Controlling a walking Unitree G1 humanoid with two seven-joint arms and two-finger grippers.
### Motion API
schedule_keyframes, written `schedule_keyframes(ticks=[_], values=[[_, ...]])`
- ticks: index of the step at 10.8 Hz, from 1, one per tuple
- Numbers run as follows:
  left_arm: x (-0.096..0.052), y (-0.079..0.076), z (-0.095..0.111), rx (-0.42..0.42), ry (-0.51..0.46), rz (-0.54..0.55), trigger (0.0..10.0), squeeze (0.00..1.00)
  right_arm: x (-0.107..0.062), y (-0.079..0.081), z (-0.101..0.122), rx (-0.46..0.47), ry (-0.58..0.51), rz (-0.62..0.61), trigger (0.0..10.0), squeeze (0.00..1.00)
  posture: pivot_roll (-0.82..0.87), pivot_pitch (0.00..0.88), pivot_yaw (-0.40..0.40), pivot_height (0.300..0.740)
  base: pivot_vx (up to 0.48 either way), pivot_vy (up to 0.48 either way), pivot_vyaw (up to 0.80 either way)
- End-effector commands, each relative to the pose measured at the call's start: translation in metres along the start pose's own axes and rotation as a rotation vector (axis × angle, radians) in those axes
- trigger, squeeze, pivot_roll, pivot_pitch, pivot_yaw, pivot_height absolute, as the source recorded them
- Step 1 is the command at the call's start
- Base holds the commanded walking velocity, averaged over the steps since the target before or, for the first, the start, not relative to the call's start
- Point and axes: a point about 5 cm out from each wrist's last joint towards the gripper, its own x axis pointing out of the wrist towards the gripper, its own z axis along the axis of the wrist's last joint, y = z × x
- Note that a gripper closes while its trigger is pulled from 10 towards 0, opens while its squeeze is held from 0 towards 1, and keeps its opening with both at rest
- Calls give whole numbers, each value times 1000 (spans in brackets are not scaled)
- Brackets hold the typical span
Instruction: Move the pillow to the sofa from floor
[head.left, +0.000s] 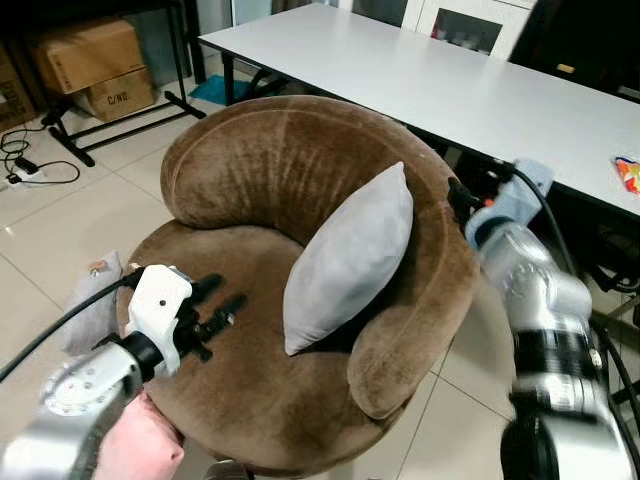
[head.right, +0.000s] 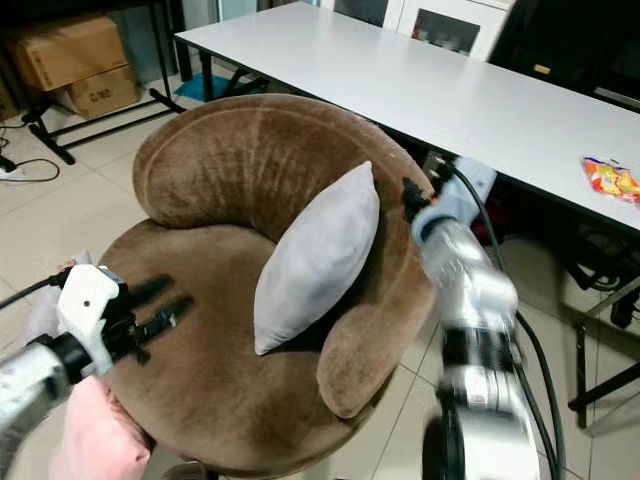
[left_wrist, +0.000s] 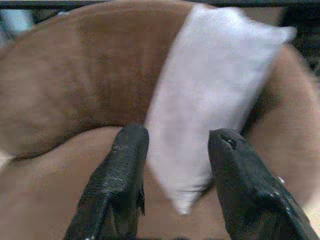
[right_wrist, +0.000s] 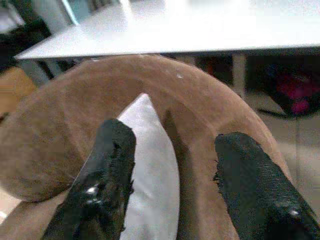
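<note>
Soft, light grey fabric pillow (head.left: 350, 262) leans against the round brown velvet sofa's (head.left: 230, 165) right arm, corners easiest to pinch, left gripper (head.left: 222, 305) and right gripper (right_wrist: 172, 165) both spread, empty.

A long white table (head.left: 430, 75) stands on pale tiled floor (head.left: 60, 220), with cardboard boxes (head.left: 90, 62) beyond.

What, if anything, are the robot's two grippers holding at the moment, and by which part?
Nothing is held. The left gripper is open above the brown velvet round sofa; the right gripper is open by its backrest. The grey rectangular fabric pillow leans free on the seat.
</note>
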Motion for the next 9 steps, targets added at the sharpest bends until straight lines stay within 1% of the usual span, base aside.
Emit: schedule_keyframes(ticks=[1,2,3,4,5,6,7,8,9], values=[[2,3,0,45,-14,99,10000,0,-11,7,-5,-22,-26,52,10000,0,55,0,-111,740,0,0,0],[3,2,2,40,-30,162,10000,0,-25,13,-22,-62,3,115,10000,0,61,0,-116,740,0,0,0],[2,-1,2,38,-44,195,10000,0,-39,20,-35,-95,27,203,10000,0,61,0,-114,740,0,0,0],[0,-4,1,35,-61,225,10000,0,-50,24,-47,-137,38,241,10000,0,66,0,-119,740,-307,0,0],[-1,-4,0,39,-68,251,10000,0,-55,24,-53,-188,40,245,10000,0,70,0,-126,740,-326,0,0],[-2,-7,-1,54,-73,257,10000,0,-58,19,-58,-190,56,192,10000,0,78,0,-132,740,-322,0,0],[-2,-5,-2,46,-70,272,10000,0,-56,19,-60,-281,49,198,10000,0,75,0,-126,740,-322,0,0],[-2,-5,-1,46,-72,274,10000,0,-54,18,-63,-299,83,182,10000,0,75,0,-126,740,-304,0,0],[-2,-4,-1,46,-75,282,10000,0,-55,18,-67,-345,93,199,10000,0,80,0,-130,740,-285,0,0]])
